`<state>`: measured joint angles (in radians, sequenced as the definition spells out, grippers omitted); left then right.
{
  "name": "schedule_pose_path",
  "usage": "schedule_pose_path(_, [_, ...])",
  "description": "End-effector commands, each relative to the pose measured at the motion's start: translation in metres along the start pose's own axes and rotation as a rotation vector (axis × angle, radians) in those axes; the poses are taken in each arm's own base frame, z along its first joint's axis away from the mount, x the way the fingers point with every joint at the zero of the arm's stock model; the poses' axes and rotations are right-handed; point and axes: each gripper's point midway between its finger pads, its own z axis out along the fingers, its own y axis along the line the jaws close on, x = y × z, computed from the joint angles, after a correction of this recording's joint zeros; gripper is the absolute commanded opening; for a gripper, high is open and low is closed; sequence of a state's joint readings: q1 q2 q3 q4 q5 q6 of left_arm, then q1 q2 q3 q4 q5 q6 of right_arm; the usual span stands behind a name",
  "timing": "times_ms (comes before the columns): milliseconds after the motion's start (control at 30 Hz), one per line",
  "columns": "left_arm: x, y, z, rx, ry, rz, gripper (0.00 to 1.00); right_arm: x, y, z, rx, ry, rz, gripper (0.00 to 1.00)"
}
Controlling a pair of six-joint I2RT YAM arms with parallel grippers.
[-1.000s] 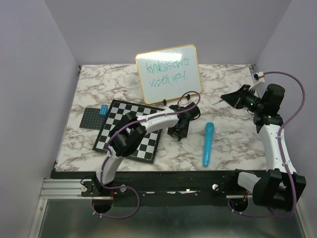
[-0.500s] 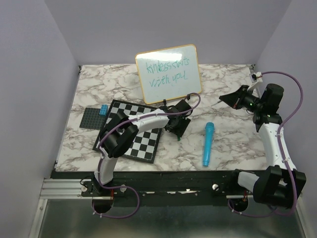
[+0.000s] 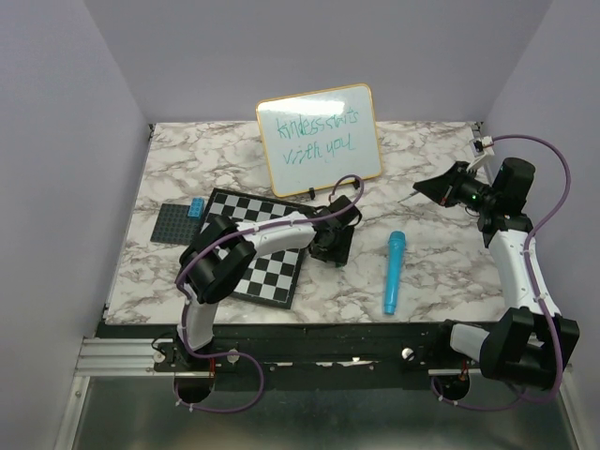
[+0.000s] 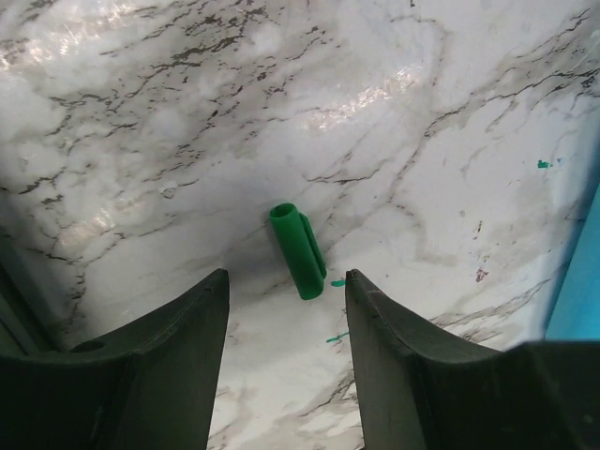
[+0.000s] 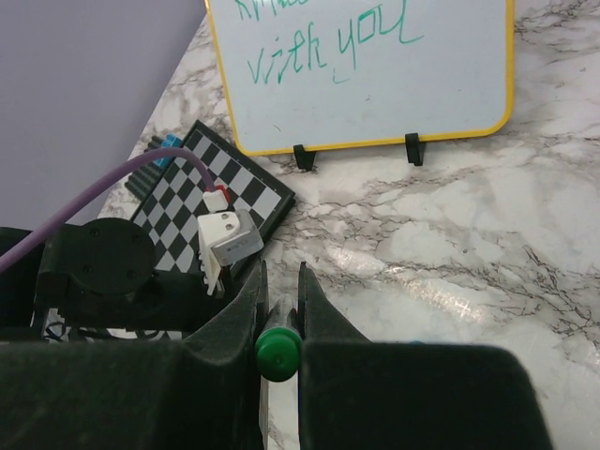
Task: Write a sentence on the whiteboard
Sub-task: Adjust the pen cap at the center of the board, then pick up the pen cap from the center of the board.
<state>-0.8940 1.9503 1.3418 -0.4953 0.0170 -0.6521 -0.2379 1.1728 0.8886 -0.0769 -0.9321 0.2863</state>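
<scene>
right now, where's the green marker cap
In the left wrist view the green cap lies on the marble table, centred just ahead of the left gripper's open fingers, with the blue tube at the far right edge.

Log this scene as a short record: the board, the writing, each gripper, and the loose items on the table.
whiteboard: upright on black feet, toward the back of the table
sentence: two lines of green handwriting on the board
left gripper: open, pointing down over a green cap that lies on the table
right gripper: shut on a green marker, raised to the right of the board
other items: teal cylinder lying right of the checkered board; blue brick on a gray baseplate at left
</scene>
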Motion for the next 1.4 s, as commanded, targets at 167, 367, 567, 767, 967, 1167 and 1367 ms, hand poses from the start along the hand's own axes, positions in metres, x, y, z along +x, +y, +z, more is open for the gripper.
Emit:
schedule_pose_path(167, [0.021, 0.005, 0.014, -0.164, 0.089, 0.001, 0.60, 0.003, -0.001, 0.001, -0.020, 0.006, -0.012, 0.01])
schedule_pose_path(367, [0.027, 0.026, 0.020, -0.282, 0.107, 0.034, 0.55, 0.003, -0.001, 0.001, -0.021, 0.008, -0.011, 0.00])
schedule_pose_path(567, [0.037, 0.052, 0.021, -0.399, 0.141, 0.079, 0.52, 0.003, -0.001, 0.001, -0.023, 0.008, -0.011, 0.01])
schedule_pose_path(767, [0.038, 0.061, 0.015, -0.428, 0.140, 0.115, 0.50, 0.004, -0.002, 0.001, -0.022, 0.011, -0.007, 0.01])
schedule_pose_path(967, [0.032, 0.057, 0.019, -0.385, 0.159, 0.199, 0.43, 0.004, -0.002, 0.001, -0.022, 0.010, -0.007, 0.00])
schedule_pose_path(1167, [0.032, 0.052, 0.028, -0.324, 0.192, 0.305, 0.42, 0.003, -0.002, 0.001, -0.021, 0.008, -0.009, 0.01])
schedule_pose_path(1367, [0.041, 0.050, 0.035, -0.275, 0.243, 0.373, 0.37, 0.004, -0.002, 0.001, -0.022, 0.010, -0.008, 0.00])
